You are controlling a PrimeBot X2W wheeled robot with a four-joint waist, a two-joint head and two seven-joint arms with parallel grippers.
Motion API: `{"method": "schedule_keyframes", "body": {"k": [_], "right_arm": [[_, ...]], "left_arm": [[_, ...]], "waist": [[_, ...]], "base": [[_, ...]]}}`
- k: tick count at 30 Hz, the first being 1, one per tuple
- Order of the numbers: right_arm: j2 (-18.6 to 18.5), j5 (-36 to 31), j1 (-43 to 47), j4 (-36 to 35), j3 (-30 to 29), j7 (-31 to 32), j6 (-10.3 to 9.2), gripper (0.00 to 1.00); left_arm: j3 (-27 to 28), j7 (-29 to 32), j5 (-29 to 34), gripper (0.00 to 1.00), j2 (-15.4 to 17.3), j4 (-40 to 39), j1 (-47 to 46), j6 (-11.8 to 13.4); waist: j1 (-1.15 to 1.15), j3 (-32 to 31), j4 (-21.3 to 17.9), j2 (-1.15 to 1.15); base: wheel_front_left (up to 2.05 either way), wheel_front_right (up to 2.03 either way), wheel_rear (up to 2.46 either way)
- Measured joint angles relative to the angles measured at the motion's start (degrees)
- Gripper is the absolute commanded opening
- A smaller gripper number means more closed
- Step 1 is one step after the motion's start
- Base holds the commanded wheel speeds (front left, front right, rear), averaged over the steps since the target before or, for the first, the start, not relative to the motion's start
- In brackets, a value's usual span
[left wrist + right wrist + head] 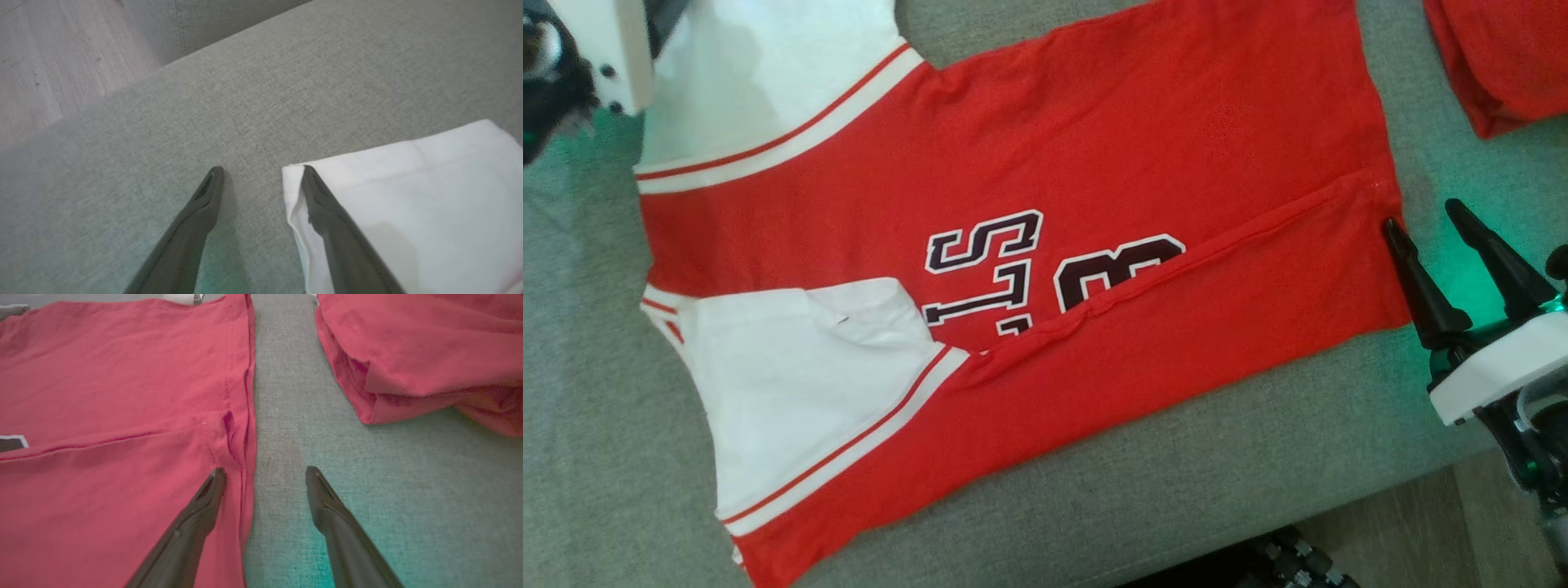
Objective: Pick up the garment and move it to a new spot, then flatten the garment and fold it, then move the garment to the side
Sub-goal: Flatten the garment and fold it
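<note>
**Jersey flat on cushion, one side flap turned in; both grippers apart, nothing held**

Garment: a red knit jersey (1135,147) lies spread on a grey cushion (1258,457) of coarse woven upholstery. The body is a broad, smooth red rectangle. The sleeves are white, each joined to the red by a white band with a thin red stripe. One sleeve sits at the head view's upper left, the other at its lower left.

Print: dark block characters with white outlines (1005,269) sit mid-chest. A long red flap (1217,318) of the near side is turned up over the front and covers their lower part. Its rolled edge runs as a slanted ridge from the hem to the lower sleeve.

Right gripper (1423,216): fingers spread wide, nothing between them. It straddles the stitched hem at the flap's end, one tapered dark finger (204,506) over red cloth and the other over bare cushion. I cannot tell whether it touches the fabric.

Left gripper (262,168): fingers likewise apart and gripping nothing. One finger (331,220) lies over the doubled corner of the upper white sleeve, the other over grey weave.

Other: a second red garment (1503,65) lies bunched in soft rounded folds just past the hem, with a strip of cushion between. Pale wood-grain floor (41,61) lies beyond the cushion's edge.
</note>
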Motion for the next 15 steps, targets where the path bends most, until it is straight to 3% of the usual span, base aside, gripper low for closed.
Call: {"method": "schedule_keyframes", "body": {"k": [2, 9, 15], "right_arm": [[0.0, 0.0, -0.1, 0.5, 0.0, -0.5, 0.0, 1.0], [-0.7, 1.8, -3.8, 0.4, 0.2, -1.2, 0.0, 1.0], [-3.8, 3.1, -18.7, 3.4, 3.4, 5.3, 0.0, 1.0]], "left_arm": [[-0.9, 0.2, -1.3, 0.0, 0.5, -0.1, -1.2, 0.0], [-5.5, -0.6, -6.8, 0.0, 1.5, -3.8, -1.8, 0.0], [-8.1, -2.6, -10.3, 0.0, 1.5, -5.1, -1.9, 0.0]], "waist": [[0.0, 0.5, -0.4, 0.0], [0.0, 0.6, 0.8, 0.0], [0.0, 0.2, 3.2, 0.0]], "base": [[0.0, 0.0, 0.0], [0.0, 0.0, 0.0], [0.0, 0.0, 0.0]]}}
